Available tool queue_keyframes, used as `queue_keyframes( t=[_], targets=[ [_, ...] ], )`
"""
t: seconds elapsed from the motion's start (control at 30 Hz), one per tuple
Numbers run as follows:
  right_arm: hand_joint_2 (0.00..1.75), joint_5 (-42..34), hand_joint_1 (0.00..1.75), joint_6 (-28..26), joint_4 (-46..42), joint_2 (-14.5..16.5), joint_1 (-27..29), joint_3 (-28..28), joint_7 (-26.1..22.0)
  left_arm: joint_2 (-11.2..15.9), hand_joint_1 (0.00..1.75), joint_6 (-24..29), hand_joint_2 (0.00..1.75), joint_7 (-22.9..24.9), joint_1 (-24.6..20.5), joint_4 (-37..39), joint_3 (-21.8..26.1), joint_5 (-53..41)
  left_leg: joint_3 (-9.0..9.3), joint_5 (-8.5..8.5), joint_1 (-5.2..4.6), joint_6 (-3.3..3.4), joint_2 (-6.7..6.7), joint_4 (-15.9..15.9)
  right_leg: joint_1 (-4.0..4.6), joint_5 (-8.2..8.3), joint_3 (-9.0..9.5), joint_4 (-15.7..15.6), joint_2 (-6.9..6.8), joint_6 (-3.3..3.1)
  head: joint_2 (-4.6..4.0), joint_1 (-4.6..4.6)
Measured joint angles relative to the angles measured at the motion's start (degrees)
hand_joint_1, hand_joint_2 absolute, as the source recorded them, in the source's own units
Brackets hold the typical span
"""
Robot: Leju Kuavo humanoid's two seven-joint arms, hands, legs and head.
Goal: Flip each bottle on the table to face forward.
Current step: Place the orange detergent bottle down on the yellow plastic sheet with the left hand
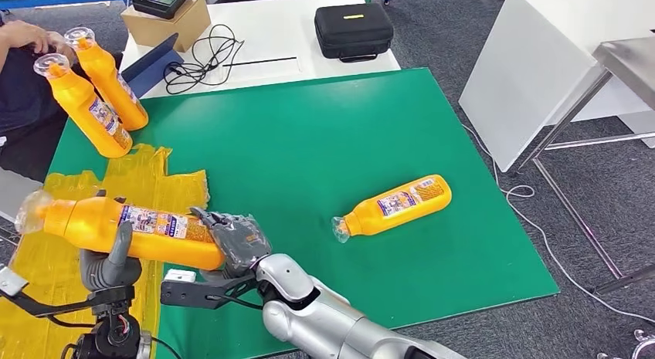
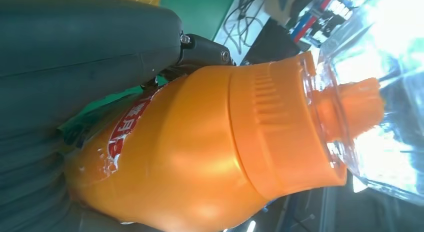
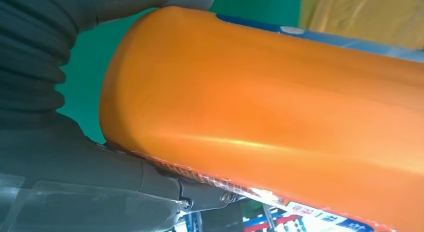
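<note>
Closest to the robot, an orange bottle (image 1: 123,228) is held on its side, above the near left corner of the green mat (image 1: 309,143), with both hands grasping it: the left hand (image 1: 112,262) wraps the neck end, close to the clear cap, and the right hand (image 1: 235,239) clasps the base end. Its label faces upward, so this bottle seems to be mid-turn, not yet set down. Beneath it, yellow plastic sheeting (image 1: 154,177) covers the mat's near left part. Toward the mat's middle right, a second bottle (image 1: 394,206) lies on its side, untouched, apparently awaiting its turn. At the mat's far left corner, two bottles (image 1: 96,93) stand upright side by side, likely finished. By that count, roughly half the work remains.
</note>
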Motion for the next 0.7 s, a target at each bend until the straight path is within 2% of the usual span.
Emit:
queue_keyframes(
  t=[0.1, 0.13, 0.23, 0.27, 0.57, 0.7],
  targets=[
    [1.75, -1.56, 1.75, -1.16, 0.24, 0.00, -0.90, 1.49, -1.06, -1.55, 1.75, 0.39, 1.75, 0.44, 0.53, -2.16, 1.53, -1.88, 0.00, 0.00, -0.01, 0.00, -0.03, 0.01, -0.01, 0.00, 0.01, 0.00, -0.01, 0.00, 0.00, 0.00],
    [1.75, -1.61, 1.39, -1.41, 0.40, 0.00, -1.14, 1.53, -1.64, -2.00, 1.75, 0.74, 1.75, 0.42, 0.77, -2.84, 1.65, -2.46, 0.00, 0.00, -0.02, 0.00, -0.05, 0.01, -0.02, 0.00, 0.01, 0.00, -0.01, 0.00, 0.00, 0.01],
    [0.44, -0.60, 0.08, -1.78, 0.89, -0.03, -1.53, 0.76, -3.43, -2.63, 1.75, 1.57, 1.75, -0.36, 1.80, -4.16, 1.32, -3.29, 0.00, 0.00, -0.03, 0.00, -0.03, 0.01, -0.03, 0.00, 0.01, -0.01, 0.00, 0.01, 0.00, -0.01],
    [0.00, -0.08, 0.00, -1.89, 1.03, -0.08, -1.53, 0.26, -3.94, -2.67, 1.75, 1.63, 1.75, -0.68, 2.17, -4.37, 1.04, -3.30, 0.00, 0.00, -0.03, 0.00, -0.03, 0.01, -0.02, 0.00, 0.01, -0.01, 0.00, 0.01, 0.00, -0.01],
    [0.00, 1.62, 0.00, -1.85, 1.08, -0.36, -0.69, -4.03, -5.51, -2.61, 1.75, 1.57, 1.75, -1.56, 3.60, -5.85, 0.36, -3.09, 0.00, 0.00, -0.01, 0.00, -0.03, 0.01, 0.00, 0.00, 0.00, 0.00, 0.00, 0.00, 0.00, -0.01],
    [0.00, 1.85, 0.00, -0.01, -1.85, -1.14, 0.92, -6.13, -5.50, -2.61, 1.75, 1.82, 1.75, -1.67, 4.84, -7.76, 0.37, -2.98, -0.01, 0.00, -0.01, 0.00, -0.04, 0.01, 0.00, 0.00, 0.00, 0.00, 0.00, 0.01, 0.00, 0.01]
  ],
)
